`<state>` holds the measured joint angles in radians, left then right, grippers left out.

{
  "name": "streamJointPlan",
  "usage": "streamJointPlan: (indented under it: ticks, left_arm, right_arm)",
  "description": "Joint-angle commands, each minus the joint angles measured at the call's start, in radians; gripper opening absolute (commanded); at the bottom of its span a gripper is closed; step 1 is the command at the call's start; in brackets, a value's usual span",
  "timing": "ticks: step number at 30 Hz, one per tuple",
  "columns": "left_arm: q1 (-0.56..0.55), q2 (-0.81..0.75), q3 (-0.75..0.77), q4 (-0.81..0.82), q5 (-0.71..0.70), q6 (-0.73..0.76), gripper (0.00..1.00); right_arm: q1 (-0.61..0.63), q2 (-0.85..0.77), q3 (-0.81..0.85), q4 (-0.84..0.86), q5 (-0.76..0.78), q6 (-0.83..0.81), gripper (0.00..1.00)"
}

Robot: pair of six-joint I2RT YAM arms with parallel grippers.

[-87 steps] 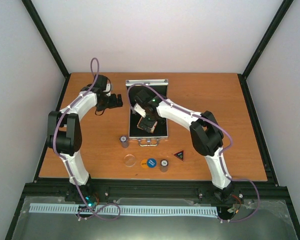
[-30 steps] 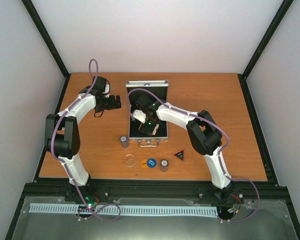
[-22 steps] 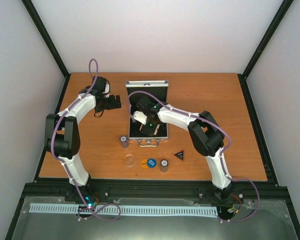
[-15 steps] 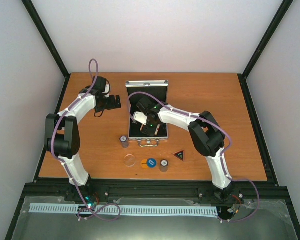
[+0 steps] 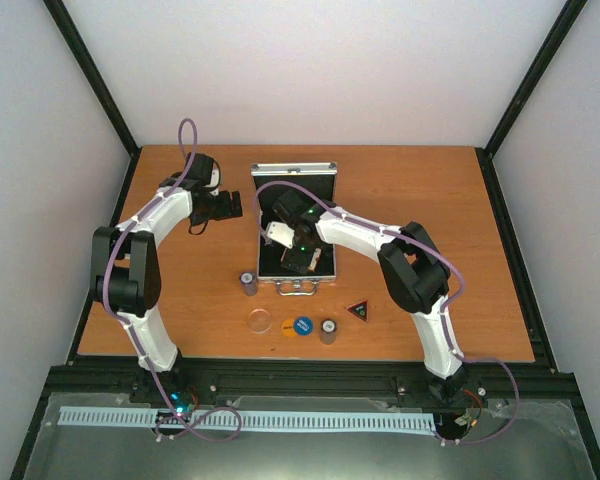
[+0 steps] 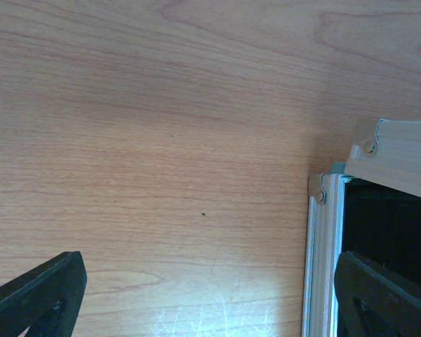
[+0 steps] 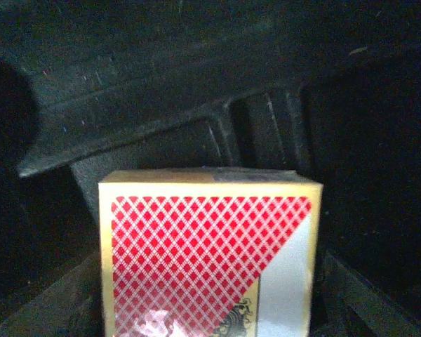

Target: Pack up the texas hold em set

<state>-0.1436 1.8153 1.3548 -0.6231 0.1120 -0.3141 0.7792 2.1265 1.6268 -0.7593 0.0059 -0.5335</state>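
Observation:
The silver case [image 5: 259, 232] lies open at the table's middle, its lid [image 5: 295, 168] upright at the back. My right gripper [image 5: 298, 258] reaches down into the black lining [image 7: 161, 91]. The red card deck [image 7: 203, 260] sits in a slot there, between my dim fingers, with a slim dark gap on its right side. My left gripper [image 5: 230, 205] hovers open over bare wood beside the case's left wall [image 6: 321, 267]. Two chip stacks [image 5: 248, 283] [image 5: 327, 330], a clear disc [image 5: 260, 321], an orange disc [image 5: 287, 326], a blue disc [image 5: 302, 325] and the black triangle [image 5: 359, 310] lie on the table.
The case handle [image 5: 296, 287] points toward the arms, close to the left chip stack. Black frame posts [image 5: 500, 130] stand at the table's back corners, and grey walls close it in.
The right gripper has sunk lower into the case with the deck, shifted slightly back, and its jaws have narrowed. The left arm has barely moved.

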Motion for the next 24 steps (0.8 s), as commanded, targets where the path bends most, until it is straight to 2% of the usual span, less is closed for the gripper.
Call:
streamJointPlan:
  ticks: [1, 7, 16, 22, 24]
  left_arm:
    - [-0.005, 0.016, 0.036, 0.017, -0.006, -0.006, 1.0]
    - [-0.005, 0.025, 0.044, 0.016, -0.008, -0.006, 1.0]
    - [-0.005, 0.045, 0.059, 0.015, 0.0, -0.011, 1.0]
    - [-0.005, 0.06, 0.06, 0.018, 0.002, -0.013, 1.0]
    - [-0.005, 0.066, 0.066, 0.017, 0.002, -0.014, 1.0]
  right_arm:
    - [-0.001, -0.043, 0.076, -0.048, -0.035, 0.026, 0.85]
    - [-0.001, -0.051, 0.109, -0.079, -0.093, 0.069, 0.88]
    - [-0.035, -0.007, 0.132, -0.077, -0.261, 0.205, 0.8]
    - [-0.09, 0.082, 0.277, -0.09, -0.353, 0.371, 0.78]
    - [-0.097, 0.131, 0.341, -0.127, -0.373, 0.379, 0.77]
